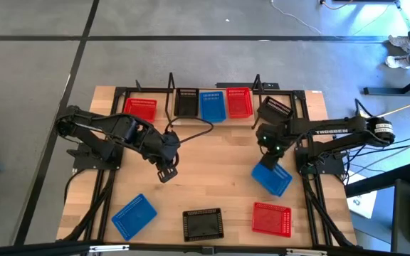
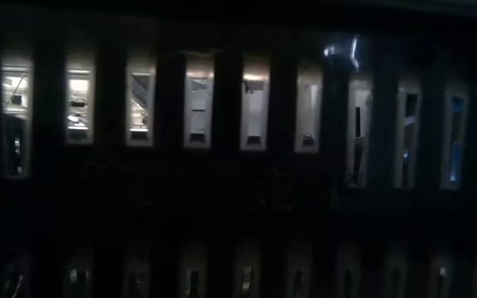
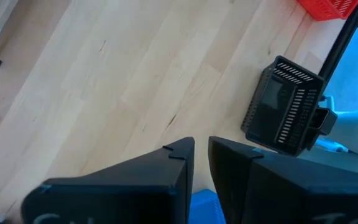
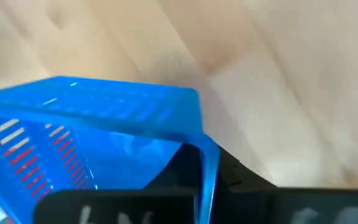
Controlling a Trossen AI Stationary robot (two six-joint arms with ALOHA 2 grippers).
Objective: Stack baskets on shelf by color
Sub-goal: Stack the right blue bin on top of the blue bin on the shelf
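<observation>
The shelf (image 1: 155,91) stands along the table's far edge. It holds a black basket (image 1: 186,102), a blue one (image 1: 211,105) and a red one; another red one and a tilted black one (image 1: 276,108) are beside it. A blue basket (image 1: 134,215), a black one (image 1: 203,223) and a red one (image 1: 272,218) lie near the front edge. My right gripper (image 1: 267,161) is shut on another blue basket (image 1: 273,178) at the table's right. My left gripper (image 1: 166,171) is shut and empty over the table's middle left. My right gripper holds the blue basket by one wall near a corner (image 4: 209,177). One finger (image 4: 188,168) shows inside the basket and the other outside it. The fingers come from above and from the far side. The basket sits tilted; whether it is clear of the table I cannot tell.
The shelf's black posts (image 1: 171,80) rise at the far edge. A cable (image 1: 198,131) loops over the table's middle. In the left wrist view a black basket (image 3: 284,112) shows beyond my fingers. A dark perforated wall (image 2: 238,165) blocks the low view.
</observation>
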